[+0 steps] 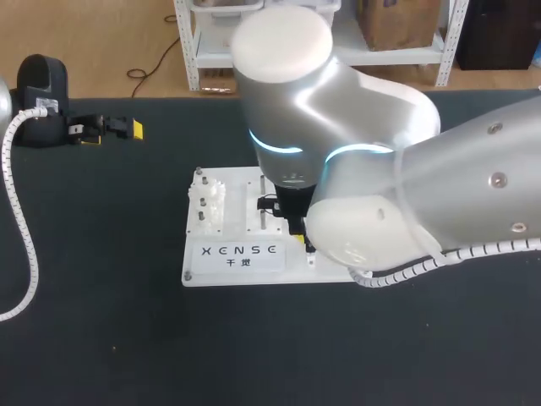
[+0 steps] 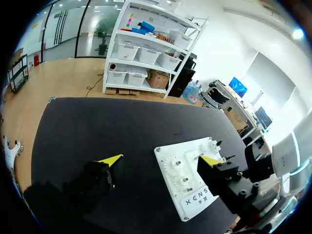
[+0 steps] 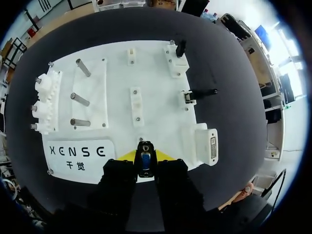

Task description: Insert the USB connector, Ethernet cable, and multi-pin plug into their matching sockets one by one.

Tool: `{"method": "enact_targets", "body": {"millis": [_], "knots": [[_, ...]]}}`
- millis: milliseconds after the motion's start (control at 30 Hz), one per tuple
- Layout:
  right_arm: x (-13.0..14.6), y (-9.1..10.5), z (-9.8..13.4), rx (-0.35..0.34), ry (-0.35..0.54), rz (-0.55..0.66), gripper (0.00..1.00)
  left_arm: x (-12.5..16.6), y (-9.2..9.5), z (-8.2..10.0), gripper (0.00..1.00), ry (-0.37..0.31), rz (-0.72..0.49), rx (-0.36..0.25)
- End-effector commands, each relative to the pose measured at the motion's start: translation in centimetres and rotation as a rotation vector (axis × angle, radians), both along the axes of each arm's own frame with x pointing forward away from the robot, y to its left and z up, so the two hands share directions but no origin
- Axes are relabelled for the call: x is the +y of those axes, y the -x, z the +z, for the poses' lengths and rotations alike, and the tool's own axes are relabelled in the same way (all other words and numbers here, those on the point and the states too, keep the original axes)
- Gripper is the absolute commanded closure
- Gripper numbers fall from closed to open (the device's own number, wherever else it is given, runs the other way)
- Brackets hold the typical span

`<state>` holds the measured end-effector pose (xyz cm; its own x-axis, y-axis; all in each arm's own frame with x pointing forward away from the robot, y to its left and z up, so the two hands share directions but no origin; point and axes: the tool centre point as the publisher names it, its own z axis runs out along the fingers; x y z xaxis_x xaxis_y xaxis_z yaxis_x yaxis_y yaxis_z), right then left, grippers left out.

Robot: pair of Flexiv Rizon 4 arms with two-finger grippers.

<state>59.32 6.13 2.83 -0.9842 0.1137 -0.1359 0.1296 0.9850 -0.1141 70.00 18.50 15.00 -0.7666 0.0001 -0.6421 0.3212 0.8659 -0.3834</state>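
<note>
In the right wrist view my right gripper (image 3: 145, 165) is shut on a small black multi-pin plug (image 3: 145, 157) with a blue face, held over the near edge of the white board (image 3: 156, 73). A white block with the multi-pin socket (image 3: 212, 145) stands on the board to the gripper's side. Farther ahead, a black USB connector (image 3: 180, 48) and a black Ethernet plug (image 3: 202, 92) sit at their sockets. From the head camera my right arm covers the right part of the board (image 1: 228, 262), hiding its gripper (image 1: 297, 235) only partly. My left gripper (image 1: 106, 128) rests open at the table's far left, empty.
The board carries white gears (image 3: 44, 100) and three metal pegs (image 3: 80, 100) on its far side from the sockets. A corrugated white cable (image 1: 21, 220) runs along the table's left edge. In the left wrist view the board (image 2: 192, 170) lies between the wide-spread fingers (image 2: 109, 161).
</note>
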Motion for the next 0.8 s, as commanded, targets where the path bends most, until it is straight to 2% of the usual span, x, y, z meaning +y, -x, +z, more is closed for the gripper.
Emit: {"method": "enact_targets", "body": {"millis": [33,300,800], "knots": [[0.0,0.4,1.1,-0.014,0.011,0.006,1.0,0.0,0.0,0.0,0.0,0.0,0.0,0.0],[-1.0,0.8,2.6,-0.023,-0.014,0.009,1.0,0.0,0.0,0.0,0.0,0.0,0.0,0.0],[-3.9,1.8,4.6,-0.033,0.012,0.012,1.0,0.0,0.0,0.0,0.0,0.0,0.0,0.0]]}}
